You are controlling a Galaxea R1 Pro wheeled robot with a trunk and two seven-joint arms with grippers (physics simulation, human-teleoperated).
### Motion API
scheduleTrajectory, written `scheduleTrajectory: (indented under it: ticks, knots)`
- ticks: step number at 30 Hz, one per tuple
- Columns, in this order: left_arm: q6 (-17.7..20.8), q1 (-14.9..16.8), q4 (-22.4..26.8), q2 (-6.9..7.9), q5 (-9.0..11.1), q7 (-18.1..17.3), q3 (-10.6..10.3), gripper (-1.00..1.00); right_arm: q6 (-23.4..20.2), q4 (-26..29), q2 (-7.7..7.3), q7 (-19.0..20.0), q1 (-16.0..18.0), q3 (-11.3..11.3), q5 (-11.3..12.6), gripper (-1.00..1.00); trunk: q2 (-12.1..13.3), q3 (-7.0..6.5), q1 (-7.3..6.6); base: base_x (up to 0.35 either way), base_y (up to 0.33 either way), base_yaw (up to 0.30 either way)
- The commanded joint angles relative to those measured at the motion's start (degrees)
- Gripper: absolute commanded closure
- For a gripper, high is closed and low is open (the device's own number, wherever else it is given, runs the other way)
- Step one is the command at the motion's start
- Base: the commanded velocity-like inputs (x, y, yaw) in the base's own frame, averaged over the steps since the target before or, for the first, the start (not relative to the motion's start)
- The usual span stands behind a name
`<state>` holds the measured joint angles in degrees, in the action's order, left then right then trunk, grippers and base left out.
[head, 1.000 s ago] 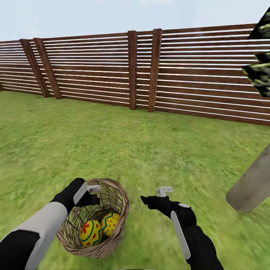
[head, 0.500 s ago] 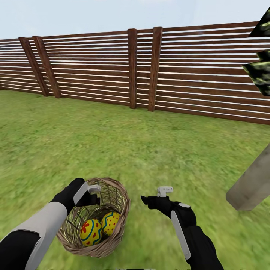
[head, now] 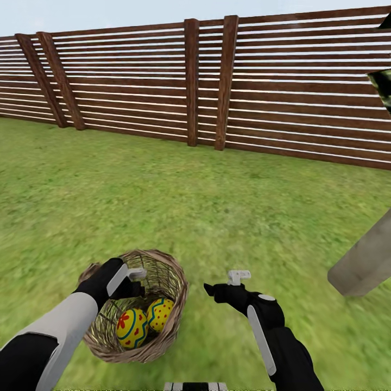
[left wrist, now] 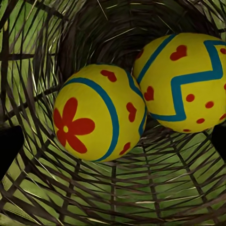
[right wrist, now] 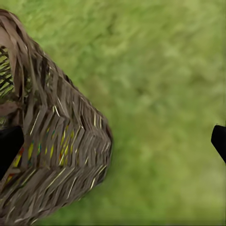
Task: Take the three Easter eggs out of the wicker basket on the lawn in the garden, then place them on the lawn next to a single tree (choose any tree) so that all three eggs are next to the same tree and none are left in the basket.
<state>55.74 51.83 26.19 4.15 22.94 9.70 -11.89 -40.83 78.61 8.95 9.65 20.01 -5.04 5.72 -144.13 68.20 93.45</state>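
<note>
Your left wrist view looks straight down into the wicker basket [left wrist: 42, 42], where two Easter eggs touch on the woven floor: the red-flower egg [left wrist: 99, 113] and the blue-zigzag egg [left wrist: 188, 84]. From your head view the same pair sit low inside the basket [head: 163, 347], flower egg [head: 131, 328] beside zigzag egg [head: 161, 314], patterns much smaller there. I cannot make out a third egg in any view.

Your left gripper [head: 136, 274] hangs over the basket's mouth; its dark fingertips [left wrist: 9, 146] stand at opposite edges of the wrist view, spread wide with nothing between them. Your right gripper [head: 238, 277] hovers over bare grass just beside the basket, and its wrist view shows the basket's outer wall [right wrist: 61, 155] from the side, with one fingertip [right wrist: 219, 141] at each edge, likewise spread wide and holding nothing.

The tree [head: 366, 260] is cut off at the right edge, only its pale trunk base and a scrap of foliage showing. Mottled lawn [head: 190, 201] runs back to the slatted brown fence [head: 136, 81]
</note>
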Motion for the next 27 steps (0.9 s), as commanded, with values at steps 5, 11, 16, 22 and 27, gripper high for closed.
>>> scheduleTrajectory:
  ticks: [5,11,16,22,27]
  knots:
    - [0.1,0.0,0.1,0.1,0.6,0.4,-0.8,-1.0,-0.3,0.1,0.01,-0.2,0.0,0.0,0.5,-1.0,-0.1,1.16,0.11,0.0,0.0,0.0]
    - [-0.3,0.0,0.1,0.12,0.6,0.4,-1.3,-1.0,-0.3,0.1,0.01,-0.2,0.0,0.0,0.5,-1.0,-0.2,2.49,0.27,0.0,0.0,0.0]
    - [-1.1,0.0,0.3,0.15,0.6,-0.4,-3.1,-1.0,-0.3,0.1,0.01,-0.2,0.0,0.0,0.5,-1.0,-0.2,3.6,0.4,0.0,0.0,0.0]
    - [-1.3,0.0,0.6,0.22,0.6,-1.6,-3.6,-1.0,-0.3,0.1,0.01,-0.2,0.0,0.0,0.5,-1.0,-0.3,4.93,0.55,0.0,0.0,0.0]
    - [-1.8,0.0,0.6,0.24,0.6,-1.8,-3.7,-1.0,-0.3,0.1,0.01,-0.2,0.0,0.0,0.5,-1.0,-0.3,5.37,0.6,0.0,0.0,0.0]
